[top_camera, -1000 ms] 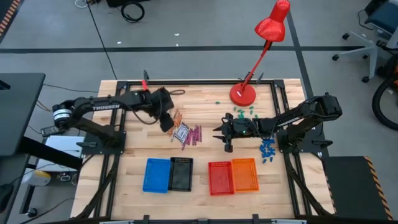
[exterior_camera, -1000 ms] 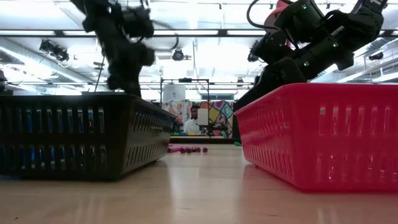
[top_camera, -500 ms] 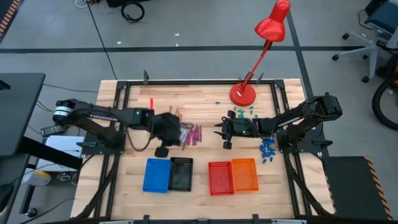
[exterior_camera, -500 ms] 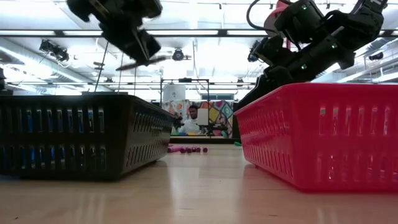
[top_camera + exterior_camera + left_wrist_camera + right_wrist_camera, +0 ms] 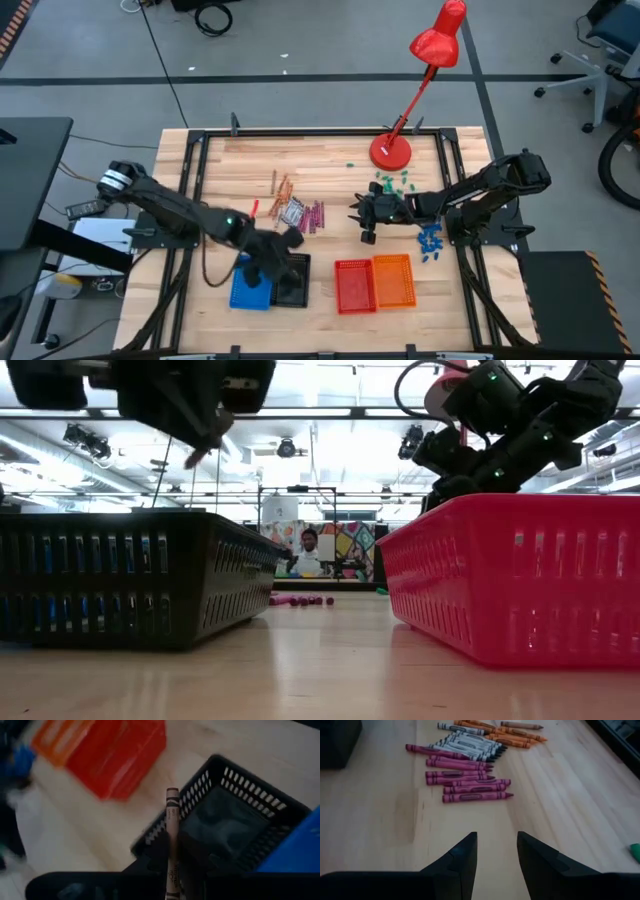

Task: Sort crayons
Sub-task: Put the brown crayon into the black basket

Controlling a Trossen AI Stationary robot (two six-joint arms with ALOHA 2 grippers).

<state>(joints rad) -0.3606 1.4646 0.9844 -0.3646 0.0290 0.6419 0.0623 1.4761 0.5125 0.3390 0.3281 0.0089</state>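
The crayons (image 5: 298,212) lie in a loose pile at mid-table, orange-brown, grey-white and magenta ones side by side (image 5: 465,770). My left gripper (image 5: 283,255) hangs above the black basket (image 5: 292,282), shut on one brown crayon (image 5: 172,815) whose end shows in the low view (image 5: 195,456). My right gripper (image 5: 362,222) hovers just right of the pile, open, with nothing between its fingers (image 5: 495,852). My left gripper pinches the brown crayon's wrapped shaft (image 5: 173,840) between its two fingers, about midway along it. The crayon lies along the fingers and its front half sticks out past them. It slants down, lifted clear above the black basket's corner (image 5: 210,775).
Four baskets stand in a row near the front edge: blue (image 5: 252,284), black, red (image 5: 354,286) and orange (image 5: 394,280). A red desk lamp (image 5: 390,150) stands at the back right, with green bits (image 5: 392,180) and blue chunks (image 5: 430,240) nearby.
My left gripper has carried the brown crayon from the far left side of the pile toward the table's near edge, to above the black basket, rolling its wrist on the way. The pile on the table has stayed where it was.
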